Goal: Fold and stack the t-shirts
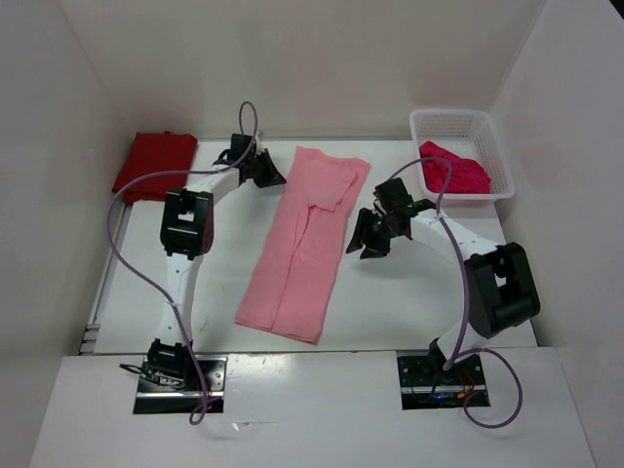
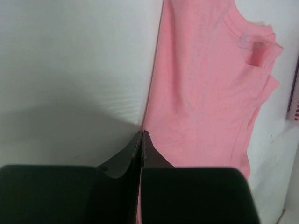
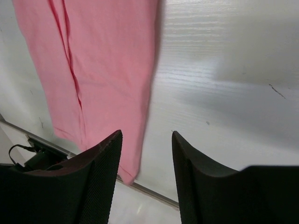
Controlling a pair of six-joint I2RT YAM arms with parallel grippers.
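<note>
as left pincer point(image 2: 141, 134) sits closed, right pincer point(image 3: 146, 134) gapes.

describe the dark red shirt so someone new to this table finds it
On the white table, go to the far left corner, beyond the left arm. The dark red shirt lies there in a compact heap. It is darker than the light pink shirt mid-table, and unlike the crimson-pink shirt it is not in the basket.

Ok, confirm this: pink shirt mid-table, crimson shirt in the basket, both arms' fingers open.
Not quite: only the right fingers are open. The left wrist view shows the left fingers shut at the pink shirt's edge. The rest holds.
</note>
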